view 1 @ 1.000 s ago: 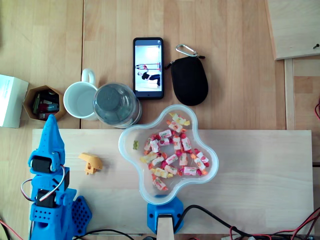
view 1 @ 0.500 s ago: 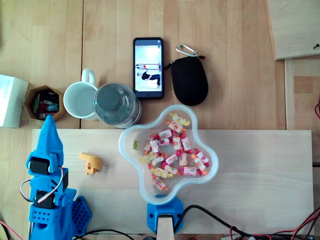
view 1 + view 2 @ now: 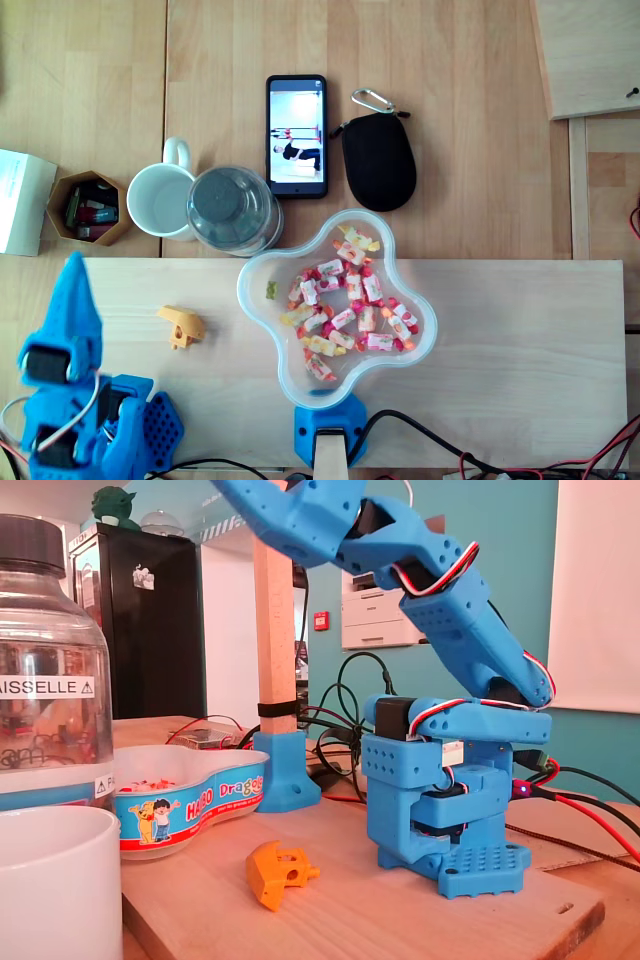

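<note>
Orange piece (image 3: 182, 325) stays put; fingers (image 3: 75, 275) swung left, away from it; grip state unclear.

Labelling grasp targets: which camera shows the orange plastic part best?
Fixed view: the orange plastic part lies close and large on the board, its side holes plain. The overhead view shows it small, from above, between the blue arm and the candy bowl, touching neither.

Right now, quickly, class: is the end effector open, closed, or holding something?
End effector: cannot be told. From above it shows as one blue wedge, apart from the orange part.
</note>
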